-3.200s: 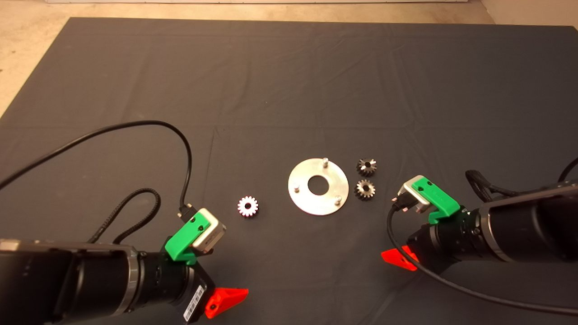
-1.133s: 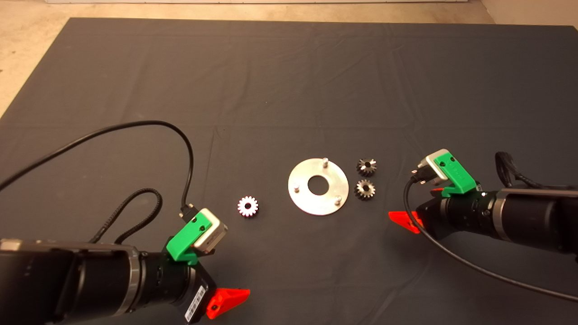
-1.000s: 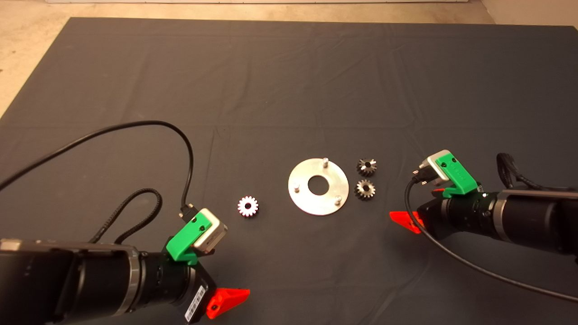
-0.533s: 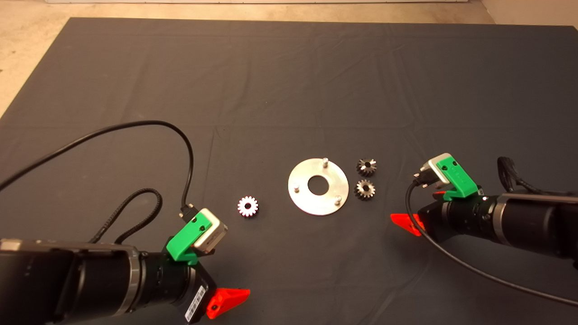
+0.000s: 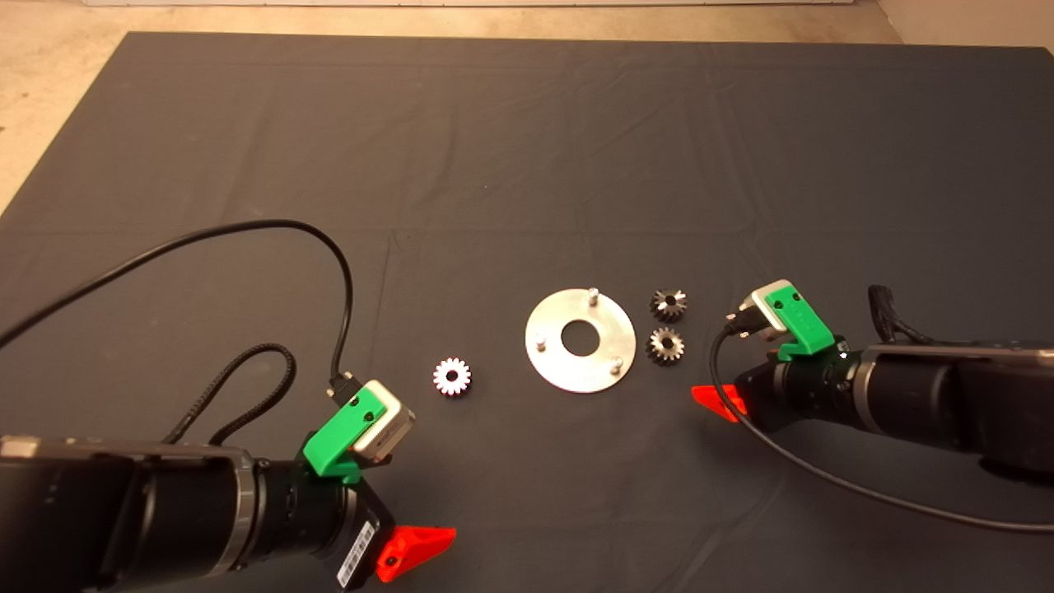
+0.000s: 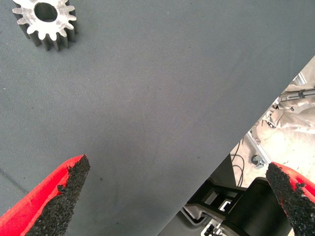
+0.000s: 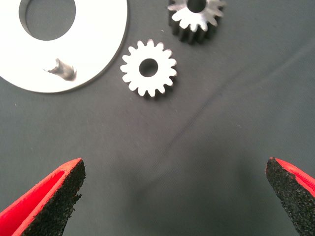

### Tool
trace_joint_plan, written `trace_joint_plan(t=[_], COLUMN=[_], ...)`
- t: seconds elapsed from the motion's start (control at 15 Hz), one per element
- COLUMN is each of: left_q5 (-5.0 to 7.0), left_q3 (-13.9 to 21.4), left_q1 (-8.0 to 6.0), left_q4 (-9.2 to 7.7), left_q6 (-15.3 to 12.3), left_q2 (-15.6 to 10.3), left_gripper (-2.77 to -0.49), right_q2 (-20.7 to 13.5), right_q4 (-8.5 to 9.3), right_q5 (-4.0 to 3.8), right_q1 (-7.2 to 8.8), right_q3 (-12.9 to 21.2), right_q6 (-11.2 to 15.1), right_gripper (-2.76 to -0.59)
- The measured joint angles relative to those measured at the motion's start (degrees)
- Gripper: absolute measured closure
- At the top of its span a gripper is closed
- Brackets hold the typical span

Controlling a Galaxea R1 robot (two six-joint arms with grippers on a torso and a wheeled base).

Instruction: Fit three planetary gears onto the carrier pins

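The aluminium disc (image 5: 550,362) lies mid-mat with three bare carrier pins (image 5: 593,293) standing near its rim. Two dark planetary gears (image 5: 669,304) (image 5: 665,344) lie flat just right of the disc. The bright one (image 5: 452,376) lies to its left. My right gripper (image 7: 174,166) is open and empty, hovering just right of the nearer dark gear (image 7: 148,68); one red finger (image 5: 713,400) shows in the head view. The right wrist view also shows the disc's rim (image 7: 106,46) and one pin (image 7: 61,69). My left gripper (image 6: 178,166) hangs open near the mat's front edge, short of the bright gear (image 6: 46,22).
Black cables (image 5: 272,226) (image 5: 823,482) loop over the mat left of the bright gear and trail from the right arm. Beige floor (image 5: 49,49) borders the mat at the back and left. Robot base parts show past the mat edge (image 6: 256,196).
The right arm has moved away from the front edge, then left toward the two dark gears. The left arm, the gears and the disc have stayed put.
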Motion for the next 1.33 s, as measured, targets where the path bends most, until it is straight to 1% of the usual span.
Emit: trace_joint_plan(t=[0.33,0.53,0.73,1.13,1.2,1.33], left_q5=[-0.04,-0.11,-0.22,-0.26,-0.28,-0.28], left_q3=[0.0,0.0,0.0,0.0,0.0,0.0], left_q1=[0.00,0.02,0.02,0.02,0.02,0.02], left_q4=[0.00,0.00,0.01,0.00,0.00,0.00], left_q6=[-0.2,-0.6,-0.7,-0.7,-0.6,-0.6], left_q2=[0.0,0.0,0.0,-0.2,-0.2,-0.2], left_gripper=[-2.62,-2.62,-2.62,-2.62,-2.62,-2.62], right_q2=[3.7,5.9,7.5,8.0,8.0,7.9], right_q4=[0.00,0.00,0.00,0.00,0.00,0.00], right_q5=[0.00,0.00,0.00,0.02,0.02,0.00], right_q1=[-0.07,-0.49,-0.52,-1.21,-1.28,-1.56], right_q3=[-3.8,-6.6,-7.9,-9.5,-9.7,-9.8], right_q6=[-0.5,-1.0,-1.6,-2.9,-3.1,-3.3], right_gripper=[-2.75,-2.75,-2.75,-2.75,-2.69,-2.67])
